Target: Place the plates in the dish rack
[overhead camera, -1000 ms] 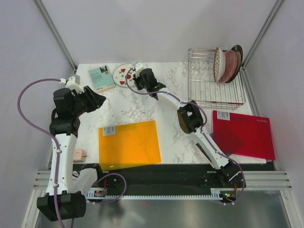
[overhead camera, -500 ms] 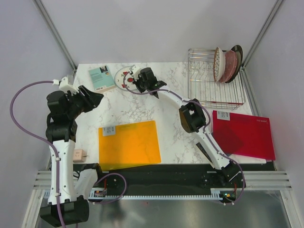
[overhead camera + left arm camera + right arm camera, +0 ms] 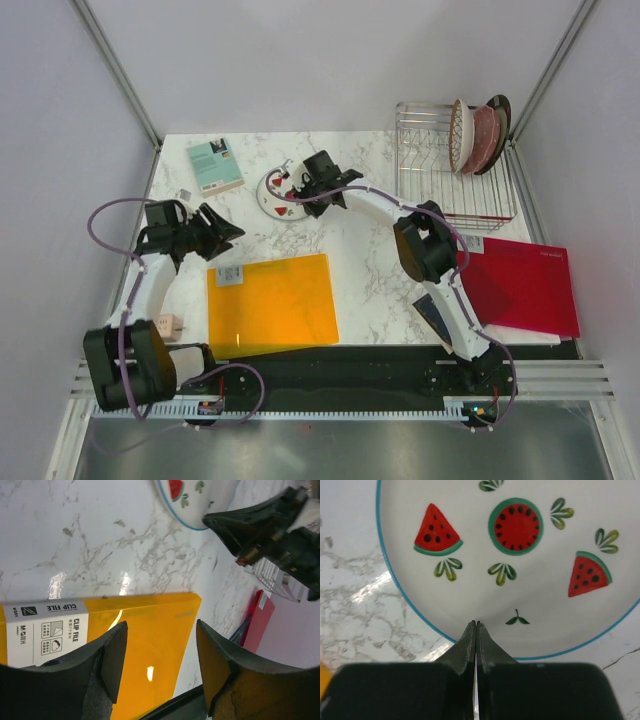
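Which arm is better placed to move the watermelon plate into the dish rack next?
Right. The right gripper, shut, sits at the rim of the watermelon plate, on the side nearer the dish rack. The left gripper hangs open over the orange file, farther from both.

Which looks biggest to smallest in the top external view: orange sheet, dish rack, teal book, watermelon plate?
1. orange sheet and dish rack: about equal footprint, can't rank them.
2. teal book and watermelon plate: also near equal; the right gripper hides part of the plate.
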